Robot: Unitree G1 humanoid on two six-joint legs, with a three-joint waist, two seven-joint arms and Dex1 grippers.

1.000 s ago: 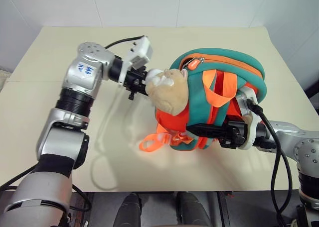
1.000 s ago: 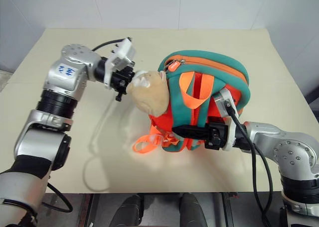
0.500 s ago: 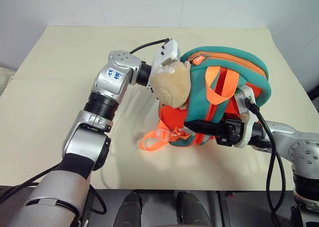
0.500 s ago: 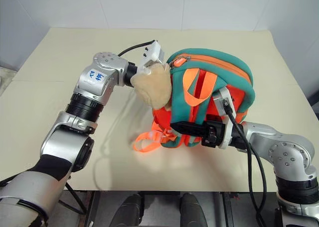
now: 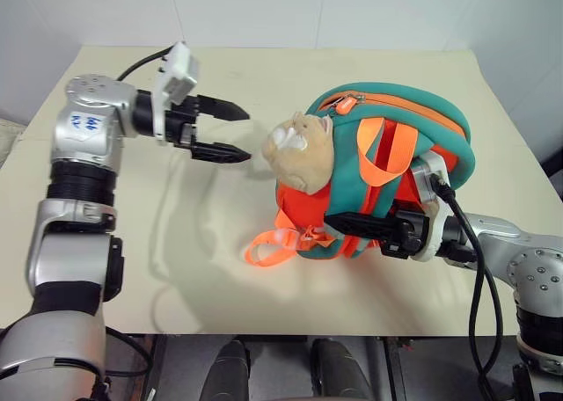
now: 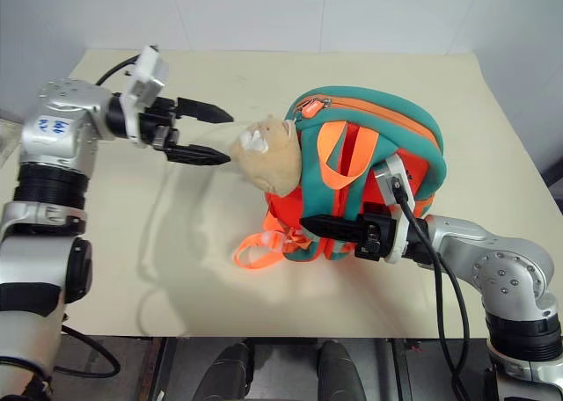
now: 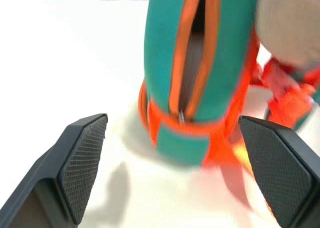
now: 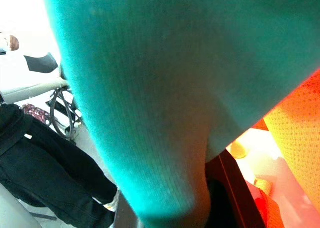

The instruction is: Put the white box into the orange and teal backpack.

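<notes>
Two grippers at work, each with its own job. Left gripper (image 5: 222, 132) spread wide and empty, hanging above the table (image 5: 132, 243), fingers aimed level at the backpack (image 5: 387, 168) and well short of it. Just past its fingertips, the plush hamster (image 5: 299, 150), dangling off the near side of the pack; close to it but clear of contact. Seen along those fingers in the left wrist view: the pack's teal end with the orange-edged zipper (image 7: 192, 53) running up it, parted to a narrow dark slit, nothing visible inside.

Right gripper (image 6: 339, 228) pinched together on the lower front of the pack, about where the teal strap meets the orange body; seemingly there to keep the soft bag propped upright with the zip on top, so it cannot slump. Exactly what lies between the fingers hard to tell, strap or fabric. Pressed tight against the teal fabric (image 8: 165, 88) in the right wrist view, with a person's dark-clothed legs (image 8: 45, 163) beyond.

Loose orange webbing loop (image 5: 273, 247) trailing on the table below the left gripper's line, toward the front edge.

No white box anywhere on the table or in either gripper; probably inside the pack already, though the slit too dark to confirm. Judged not near done, with the hamster still left to handle.
</notes>
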